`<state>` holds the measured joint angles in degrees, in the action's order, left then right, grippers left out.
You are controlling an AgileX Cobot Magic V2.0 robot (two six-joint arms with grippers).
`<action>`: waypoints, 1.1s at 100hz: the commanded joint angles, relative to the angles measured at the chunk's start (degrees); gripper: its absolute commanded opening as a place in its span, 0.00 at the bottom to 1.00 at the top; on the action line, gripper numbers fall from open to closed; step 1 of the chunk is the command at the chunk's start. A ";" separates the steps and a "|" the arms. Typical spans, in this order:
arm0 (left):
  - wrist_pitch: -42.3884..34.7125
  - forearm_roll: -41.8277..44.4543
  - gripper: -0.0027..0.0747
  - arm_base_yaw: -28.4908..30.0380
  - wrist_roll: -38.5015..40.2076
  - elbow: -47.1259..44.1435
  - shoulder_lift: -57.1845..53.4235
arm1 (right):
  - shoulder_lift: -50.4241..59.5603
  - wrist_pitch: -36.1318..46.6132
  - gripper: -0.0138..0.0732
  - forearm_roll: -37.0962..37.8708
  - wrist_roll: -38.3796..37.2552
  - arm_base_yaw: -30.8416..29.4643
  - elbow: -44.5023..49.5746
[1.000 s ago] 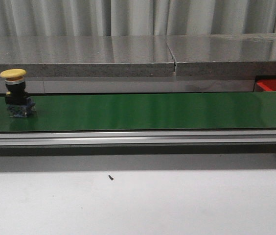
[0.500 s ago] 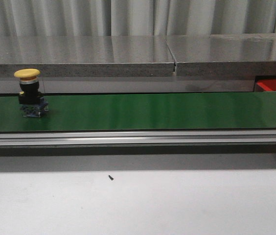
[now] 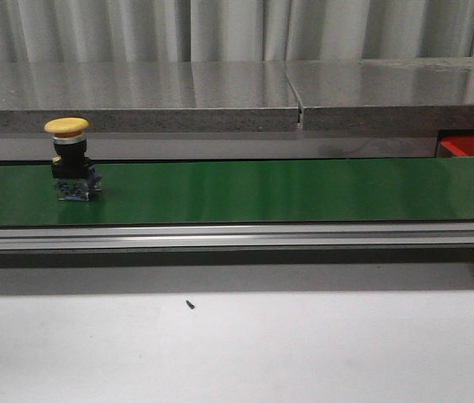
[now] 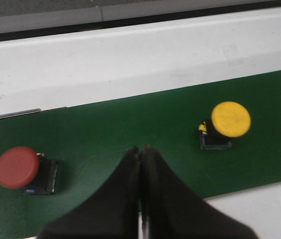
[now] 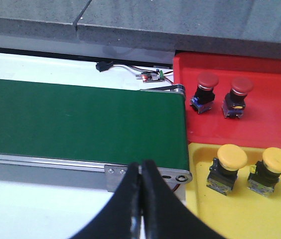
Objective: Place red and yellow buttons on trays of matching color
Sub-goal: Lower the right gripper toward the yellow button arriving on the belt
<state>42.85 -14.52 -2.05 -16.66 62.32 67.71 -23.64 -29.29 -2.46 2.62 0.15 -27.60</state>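
The yellow button (image 4: 230,119) stands upright on the green belt (image 4: 130,124), nearest the left gripper (image 4: 140,149), whose fingers are closed and empty.

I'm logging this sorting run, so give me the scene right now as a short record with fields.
belt: green belt, carrying a yellow button and a red button
red tray: two red buttons
yellow tray: two yellow buttons
left gripper: shut, empty, above the belt
right gripper: shut, empty, near the belt's end
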 commanded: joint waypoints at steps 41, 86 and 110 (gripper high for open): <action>-7.53 -0.57 0.01 -3.36 -0.23 -14.69 -24.90 | -0.22 4.04 0.03 0.02 0.04 0.12 -1.41; -4.36 -0.44 0.01 -3.36 -0.23 -19.44 -36.76 | -1.85 1.35 0.03 3.46 0.04 0.12 -3.40; -4.36 -0.44 0.01 -3.36 -0.23 -19.44 -36.76 | -9.68 -2.05 0.03 3.47 0.04 1.44 -11.03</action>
<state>42.20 -14.26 -4.83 -16.74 41.44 30.81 -29.89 -34.10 0.00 2.58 0.78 -34.43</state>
